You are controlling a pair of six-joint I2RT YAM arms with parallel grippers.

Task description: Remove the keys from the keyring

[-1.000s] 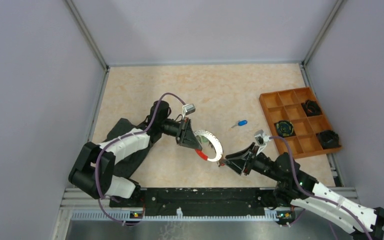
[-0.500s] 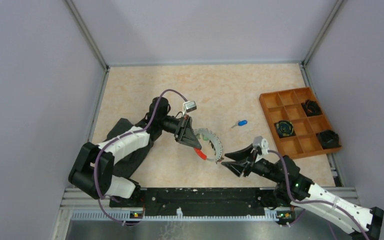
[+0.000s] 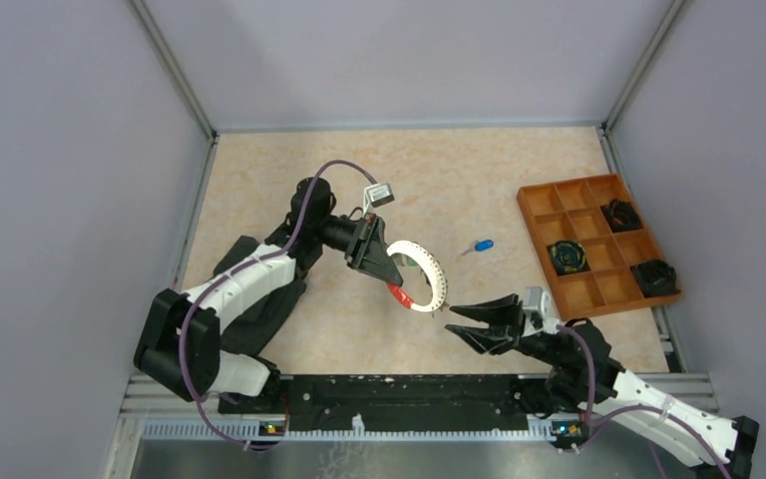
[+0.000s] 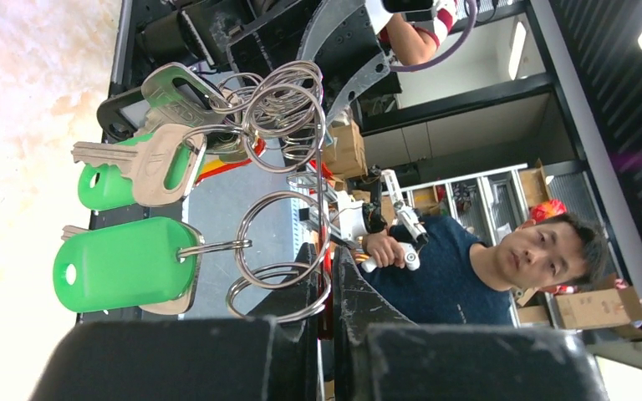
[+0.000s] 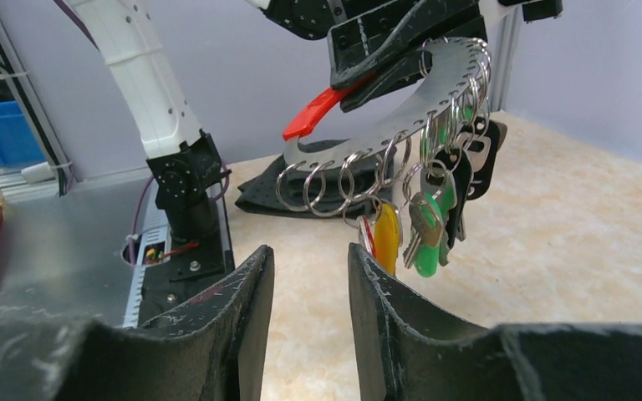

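My left gripper [image 3: 377, 261] is shut on the keyring [image 3: 422, 273], a grey arc with a red sleeve [image 3: 399, 296], and holds it above the table. In the left wrist view the fingers [image 4: 297, 292] pinch the ring's red arc, and green-headed keys [image 4: 124, 264] hang from small split rings [image 4: 280, 238]. In the right wrist view the keyring [image 5: 418, 92] hangs ahead with several keys [image 5: 428, 227], one with a yellow head [image 5: 384, 238]. My right gripper [image 3: 464, 324] is open and empty, just below and right of the ring, also seen in its wrist view [image 5: 308, 255]. A blue key [image 3: 481, 245] lies loose on the table.
An orange compartment tray [image 3: 547, 205] stands at the right with black coiled objects [image 3: 567, 257] in three cells. A black cloth [image 3: 259, 309] lies under the left arm. Grey walls close in the table on three sides.
The left gripper has carried the keyring up and turned it. The right gripper has come off the ring, leaving a small gap, and has moved higher.
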